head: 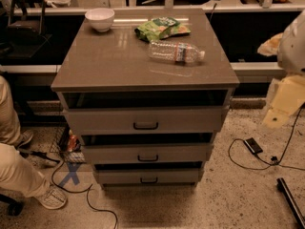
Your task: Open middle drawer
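The grey-taupe cabinet (143, 66) has three drawers stacked in its front. The middle drawer (109, 154) has a flat front and a small black bar handle (147, 158), with a dark gap above it. The top drawer (95, 120) is above it and the bottom drawer (119, 177) below. My gripper (279, 113) hangs at the right edge of the view on the white and yellowish arm (293, 46). It is higher than the top drawer, well to the right of the cabinet, and touches nothing.
On the cabinet top lie a white bowl (100, 18), a green snack bag (162, 28) and a plastic water bottle (174, 51). A seated person's legs (19, 171) are at the left. Cables (248, 156) and a small black device (253, 145) lie on the floor at the right.
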Robot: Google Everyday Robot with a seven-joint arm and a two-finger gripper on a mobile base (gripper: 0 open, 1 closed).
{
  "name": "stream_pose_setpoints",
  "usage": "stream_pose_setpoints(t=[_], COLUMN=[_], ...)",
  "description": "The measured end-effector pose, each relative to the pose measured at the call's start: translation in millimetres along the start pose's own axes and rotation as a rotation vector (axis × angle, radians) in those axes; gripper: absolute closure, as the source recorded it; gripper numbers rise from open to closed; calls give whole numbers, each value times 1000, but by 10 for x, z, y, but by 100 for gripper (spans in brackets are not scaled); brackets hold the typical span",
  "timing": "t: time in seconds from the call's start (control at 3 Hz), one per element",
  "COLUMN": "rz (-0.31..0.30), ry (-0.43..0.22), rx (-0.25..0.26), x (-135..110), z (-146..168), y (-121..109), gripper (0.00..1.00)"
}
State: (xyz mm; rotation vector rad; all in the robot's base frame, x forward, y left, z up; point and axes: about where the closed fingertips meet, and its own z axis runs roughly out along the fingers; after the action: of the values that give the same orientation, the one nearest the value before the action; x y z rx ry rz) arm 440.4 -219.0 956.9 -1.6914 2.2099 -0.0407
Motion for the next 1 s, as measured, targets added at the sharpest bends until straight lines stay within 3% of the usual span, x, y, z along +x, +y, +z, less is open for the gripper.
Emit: stream_pose_setpoints(t=[0.67,1.0], rz=[74,116], ry=[-235,-250], rx=[-127,-244], x=[195,173], z=[1232,1873], y=[270,522], gripper=[0,0])
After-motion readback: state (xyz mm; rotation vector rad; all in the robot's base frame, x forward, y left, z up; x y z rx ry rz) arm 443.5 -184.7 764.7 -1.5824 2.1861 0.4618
